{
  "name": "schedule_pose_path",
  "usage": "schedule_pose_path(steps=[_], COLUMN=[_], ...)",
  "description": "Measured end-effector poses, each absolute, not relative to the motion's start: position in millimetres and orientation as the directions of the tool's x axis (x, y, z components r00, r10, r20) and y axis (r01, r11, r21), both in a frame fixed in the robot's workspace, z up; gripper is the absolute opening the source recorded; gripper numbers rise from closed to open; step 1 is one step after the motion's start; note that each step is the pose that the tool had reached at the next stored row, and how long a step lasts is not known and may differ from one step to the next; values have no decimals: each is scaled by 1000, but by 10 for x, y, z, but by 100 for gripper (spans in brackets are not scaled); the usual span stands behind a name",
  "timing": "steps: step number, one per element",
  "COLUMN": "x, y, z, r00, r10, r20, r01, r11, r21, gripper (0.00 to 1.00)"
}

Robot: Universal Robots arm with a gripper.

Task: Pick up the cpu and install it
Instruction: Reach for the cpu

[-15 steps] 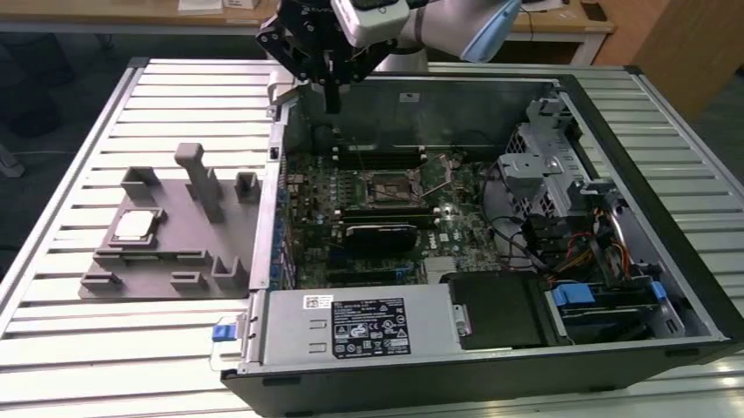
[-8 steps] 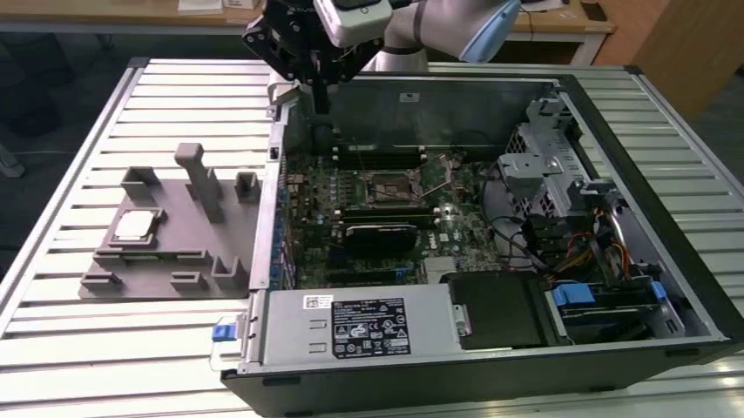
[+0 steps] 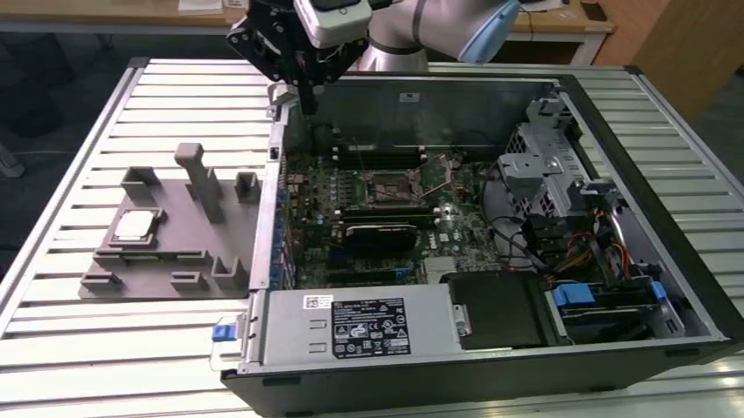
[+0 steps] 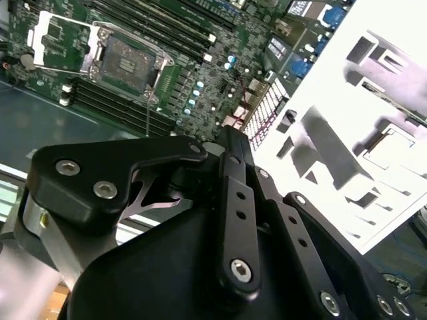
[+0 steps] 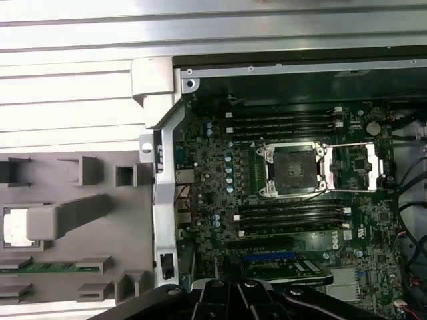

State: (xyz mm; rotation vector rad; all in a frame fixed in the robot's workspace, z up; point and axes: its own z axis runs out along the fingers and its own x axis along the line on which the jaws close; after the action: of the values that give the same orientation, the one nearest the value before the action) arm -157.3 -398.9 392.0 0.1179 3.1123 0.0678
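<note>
The hand (image 3: 308,104) hangs above the computer case (image 3: 489,379), over the case's back corner on the exterior view's left. In the second wrist view the hand (image 4: 229,135) seems to have its fingers pressed together with nothing between them, though the angle is awkward. The cpu (image 3: 134,226) is well apart from the hand, lower and off toward the exterior view's left. It lies flat in a recess of the grey tray (image 3: 174,261) on the slatted bench (image 3: 70,348), and in the first wrist view the cpu (image 5: 15,227) sits partly behind one of the tray's upright blocks. Below the hand, inside the case, the socket (image 5: 292,170) on the motherboard (image 5: 213,220) stands empty, its metal frame (image 5: 351,167) swung open beside it.
</note>
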Motion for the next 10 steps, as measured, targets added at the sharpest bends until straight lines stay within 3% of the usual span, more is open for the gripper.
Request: schedule_pose_path(steps=[10], x=[-1724], y=[-3989], z=[3913], r00=[-997], r10=[76], r20=[-25], r01=[75], r11=[996], r21=[44], gripper=[11])
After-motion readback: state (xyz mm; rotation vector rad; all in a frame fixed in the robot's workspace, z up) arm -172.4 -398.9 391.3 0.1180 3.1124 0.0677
